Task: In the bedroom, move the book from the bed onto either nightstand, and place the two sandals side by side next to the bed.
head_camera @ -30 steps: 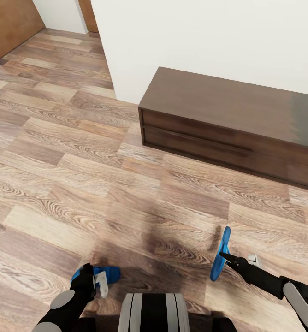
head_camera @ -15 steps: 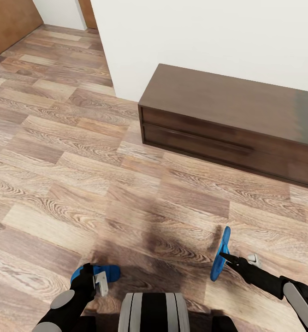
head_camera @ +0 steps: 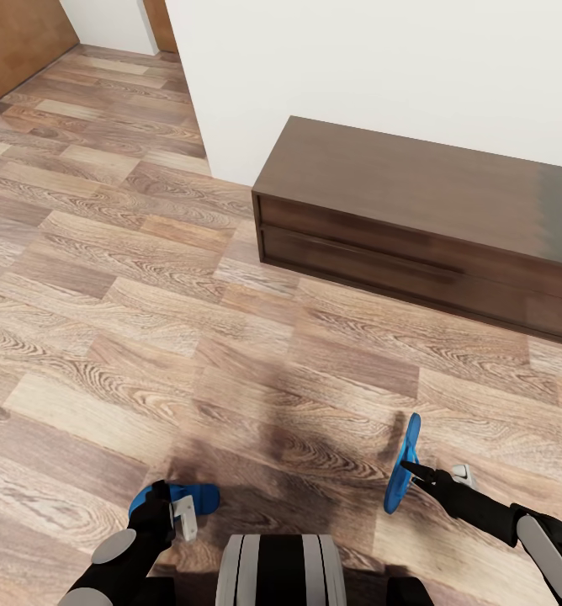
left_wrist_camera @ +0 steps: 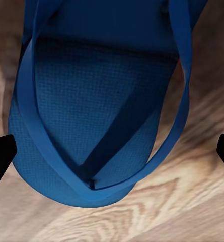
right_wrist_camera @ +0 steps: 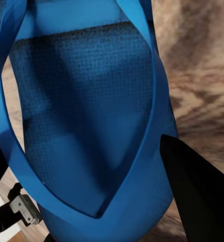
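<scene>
From the head view, the robot faces a long low dark cabinet set against a white wall, with wood-plank floor between. The bed, the nightstands and the book do not appear here, so the placing spot lies somewhere off this heading. Each arm carries one sandal. The left gripper is pinched on the left sandal, which lies roughly flat and pokes out toward the robot's middle. The right gripper is pinched on the right sandal, which stands on edge, its long axis running away from the robot toward the cabinet. The two sandals are well apart, one on each side of the trunk, and turned differently, so my judgement is that the right one must be rolled flat and the pair aligned before they can sit side by side.

In the left wrist view, the blue sandal runs lengthwise out along the fingers, straps up, over floor planks; the dark fingertips show at either side of it, and the grip itself is out of sight.

In the right wrist view, the other sandal likewise runs lengthwise from the grip, a dark finger pressed against its edge.
</scene>
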Robot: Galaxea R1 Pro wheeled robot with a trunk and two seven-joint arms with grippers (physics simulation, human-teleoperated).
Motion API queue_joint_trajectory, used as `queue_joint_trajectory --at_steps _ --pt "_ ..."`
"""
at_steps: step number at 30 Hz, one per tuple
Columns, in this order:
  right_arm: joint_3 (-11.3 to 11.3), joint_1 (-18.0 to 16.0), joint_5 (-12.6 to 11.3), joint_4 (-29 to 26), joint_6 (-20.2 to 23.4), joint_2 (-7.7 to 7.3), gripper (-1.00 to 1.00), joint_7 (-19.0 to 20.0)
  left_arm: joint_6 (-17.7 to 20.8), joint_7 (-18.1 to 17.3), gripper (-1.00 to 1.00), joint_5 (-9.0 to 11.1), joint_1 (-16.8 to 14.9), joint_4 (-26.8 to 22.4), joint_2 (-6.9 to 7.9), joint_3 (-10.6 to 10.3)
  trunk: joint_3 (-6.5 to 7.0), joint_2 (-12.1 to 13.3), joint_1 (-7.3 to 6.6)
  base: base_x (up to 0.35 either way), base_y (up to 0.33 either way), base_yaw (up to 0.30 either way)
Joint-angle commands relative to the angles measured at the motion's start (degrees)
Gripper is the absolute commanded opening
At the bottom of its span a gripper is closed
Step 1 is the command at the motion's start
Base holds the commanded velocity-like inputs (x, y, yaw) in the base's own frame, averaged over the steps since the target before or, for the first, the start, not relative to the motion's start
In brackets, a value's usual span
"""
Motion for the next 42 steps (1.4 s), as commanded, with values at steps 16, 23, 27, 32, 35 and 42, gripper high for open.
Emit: queue_joint_trajectory --at_steps 16,23,27,32,35,42 --pt "-0.1 0.0 -0.2 0.0 0.4 0.0 -1.0 0.1 0.1 -0.4 1.0 -0.4 0.0 -0.1 0.01 -0.1 -0.03 0.0 -0.01 0.0 0.0 0.0" --pt "-0.1 0.0 -0.2 0.0 0.4 0.0 -1.0 0.1 0.1 -0.4 1.0 -0.4 0.0 -0.1 0.01 -0.1 -0.7 -0.1 0.07 0.0 0.0 0.0" --pt "-0.1 0.0 -0.2 0.0 0.4 0.0 -1.0 0.1 0.1 -0.4 1.0 -0.4 0.0 -0.1 0.01 -0.1 -0.7 -0.1 0.07 0.0 0.0 0.0" --pt "-0.1 0.0 -0.2 0.0 0.4 0.0 -1.0 0.1 0.1 -0.4 1.0 -0.4 0.0 -0.1 -0.01 -0.1 -0.7 -0.1 0.07 0.0 0.0 0.0" --pt "-0.1 0.0 -0.2 0.0 0.4 0.0 -1.0 0.1 0.1 -0.4 -1.0 -0.4 0.0 -0.1 0.0 -0.1 -0.7 -0.1 0.07 0.0 0.0 0.0" --pt "-0.1 0.0 -0.2 0.0 0.4 0.0 -1.0 0.1 0.1 -0.4 -1.0 -0.5 0.0 -0.1 0.01 -0.1 -0.7 -0.1 0.07 0.0 0.0 0.0"
